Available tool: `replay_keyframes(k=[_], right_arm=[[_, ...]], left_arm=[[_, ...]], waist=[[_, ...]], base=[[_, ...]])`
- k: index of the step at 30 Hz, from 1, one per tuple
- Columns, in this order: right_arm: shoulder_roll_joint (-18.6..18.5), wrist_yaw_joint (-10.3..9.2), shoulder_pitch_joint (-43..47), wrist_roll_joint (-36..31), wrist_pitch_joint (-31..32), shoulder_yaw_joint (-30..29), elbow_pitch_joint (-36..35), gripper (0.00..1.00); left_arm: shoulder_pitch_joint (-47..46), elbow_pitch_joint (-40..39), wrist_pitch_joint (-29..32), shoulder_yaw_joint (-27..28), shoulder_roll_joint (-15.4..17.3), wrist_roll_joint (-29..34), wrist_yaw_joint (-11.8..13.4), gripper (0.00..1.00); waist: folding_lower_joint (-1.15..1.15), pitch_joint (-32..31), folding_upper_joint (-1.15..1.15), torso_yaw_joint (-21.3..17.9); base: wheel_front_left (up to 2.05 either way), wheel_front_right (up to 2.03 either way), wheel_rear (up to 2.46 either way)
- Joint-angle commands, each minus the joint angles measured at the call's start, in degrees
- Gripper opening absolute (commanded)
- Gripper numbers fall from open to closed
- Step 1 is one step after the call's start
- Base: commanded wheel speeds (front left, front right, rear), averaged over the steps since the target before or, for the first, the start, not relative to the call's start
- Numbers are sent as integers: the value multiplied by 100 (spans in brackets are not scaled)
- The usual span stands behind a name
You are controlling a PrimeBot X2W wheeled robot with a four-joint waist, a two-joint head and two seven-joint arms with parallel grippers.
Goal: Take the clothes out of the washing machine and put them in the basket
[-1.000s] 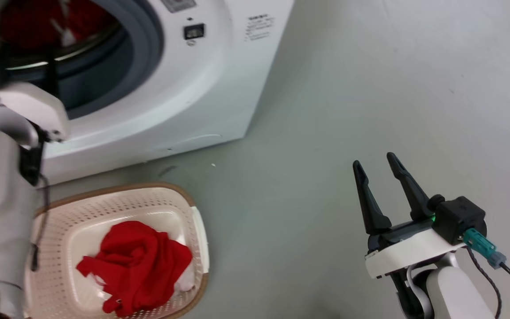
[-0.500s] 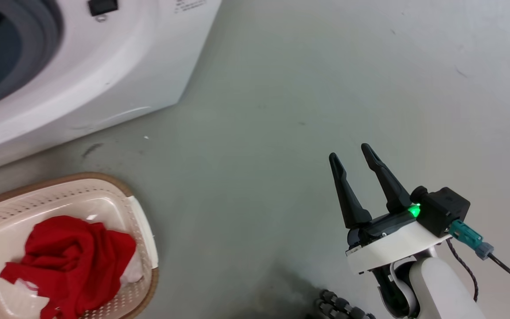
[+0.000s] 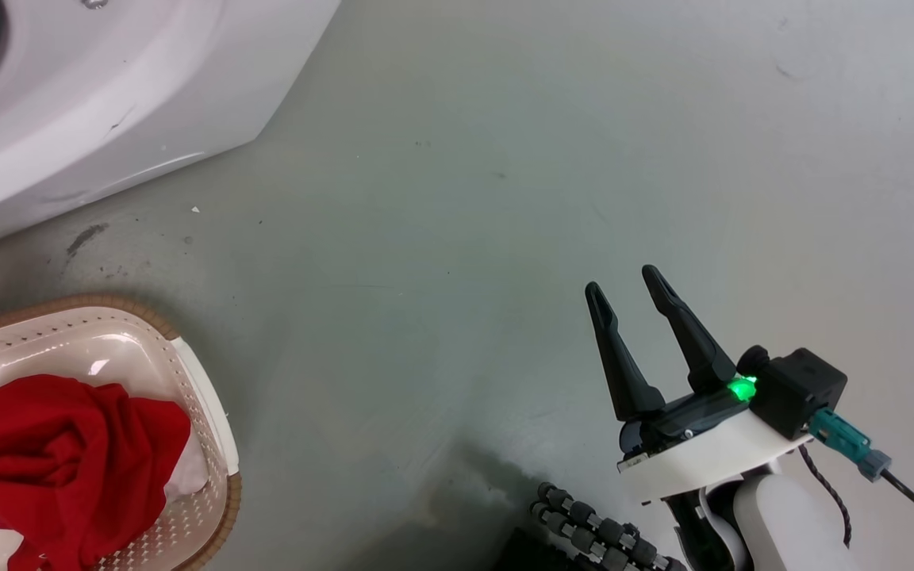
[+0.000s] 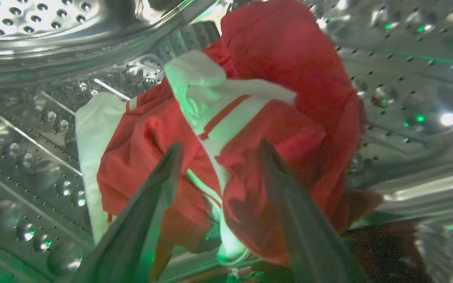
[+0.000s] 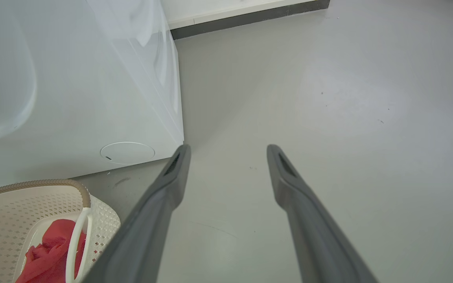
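The step in hand looks to be fetching another piece from the washing machine [image 3: 108,79]. The left hand [image 4: 220,145] is sitting inside the steel drum [image 4: 34,39], fingers spread wide either side of a bundle of red clothes [image 4: 273,67] with white trim and gripping nothing. The view is blurring, so they may or may not be touching the fabric. The next move is calling for a push deeper into the folds and a firm close. The right hand [image 3: 622,279] is hovering released over the floor [image 3: 425,198]. The basket [image 3: 68,304], near the machine, is holding one crumpled red garment [image 3: 60,452].
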Motion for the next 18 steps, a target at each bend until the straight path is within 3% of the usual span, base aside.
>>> replay_keyframes(k=[1,7,8,10,18], right_arm=[[12,-6,92,35,-12,-20,-64,100],[12,-6,215,73,-12,-20,-167,100],[12,-6,236,109,-12,-6,-215,100],[12,-6,246,152,-12,21,-240,100],[12,-6,210,159,-13,102,-237,100]], left_arm=[[-130,64,182,-78,1,2,-4,100],[-171,187,434,-231,-105,27,-5,100],[-137,236,424,-282,-218,4,20,75],[-102,309,415,-266,-258,-62,28,0],[-155,296,-165,-156,-39,-131,296,0]], waist=[[-1,35,0,11],[-1,122,0,26],[-1,171,0,32],[-1,191,0,38],[-1,164,0,19]], base=[[0,0,0],[0,0,0],[3,3,3],[6,6,6],[2,2,2]])
